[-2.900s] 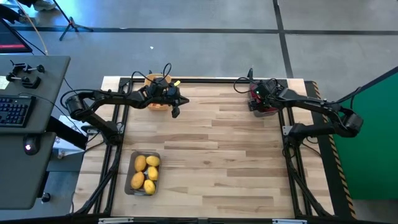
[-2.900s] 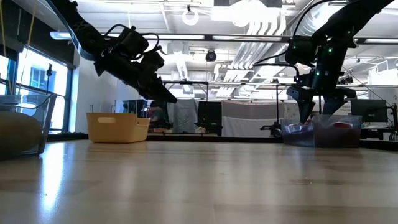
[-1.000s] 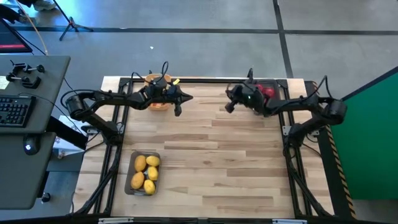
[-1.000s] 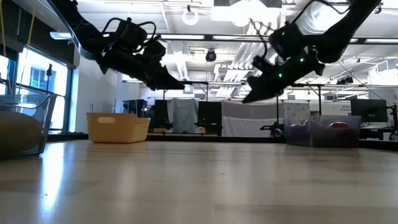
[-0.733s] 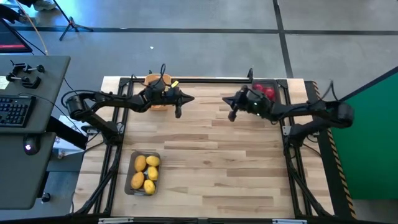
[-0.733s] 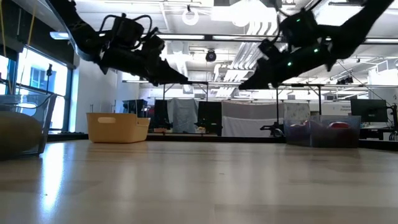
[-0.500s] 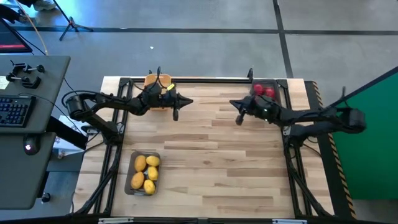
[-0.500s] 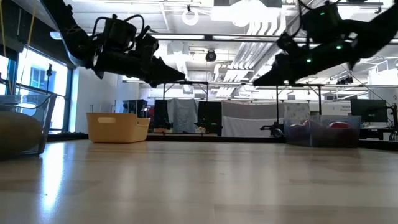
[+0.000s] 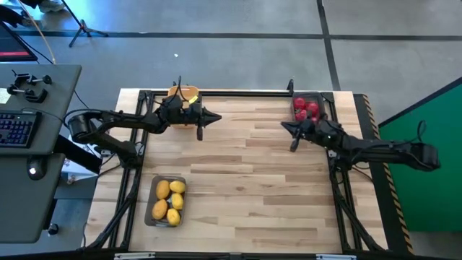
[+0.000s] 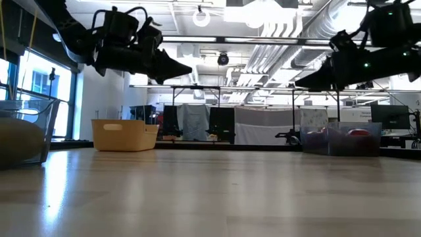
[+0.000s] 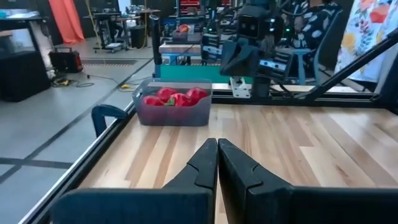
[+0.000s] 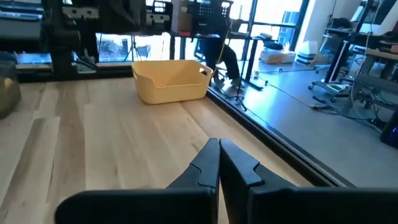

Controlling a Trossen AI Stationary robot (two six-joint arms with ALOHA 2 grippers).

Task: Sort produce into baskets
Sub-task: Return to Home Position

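Note:
Both grippers are shut, empty and well above the table. My left gripper (image 9: 215,117) (image 10: 188,68) points level toward the right, just in front of the yellow-orange basket (image 9: 182,92) (image 12: 173,81) at the far left. My right gripper (image 9: 285,127) (image 10: 298,83) points left, beside the grey tray of round red fruits (image 9: 306,108) (image 11: 174,104) at the far right. A second grey tray holds several yellow lemons (image 9: 169,200) near the front left. All three baskets stand on their bases on the table.
A black metal frame (image 9: 238,92) runs along the table's far edge and down both sides. The wooden middle of the table (image 9: 245,180) lies between the arms. A desk with a keyboard (image 9: 18,126) stands beyond the left edge.
My right gripper has moved slightly left, toward the middle, and closed. My left gripper has tipped up from a downward slant to about level and risen a little. No produce or basket has moved.

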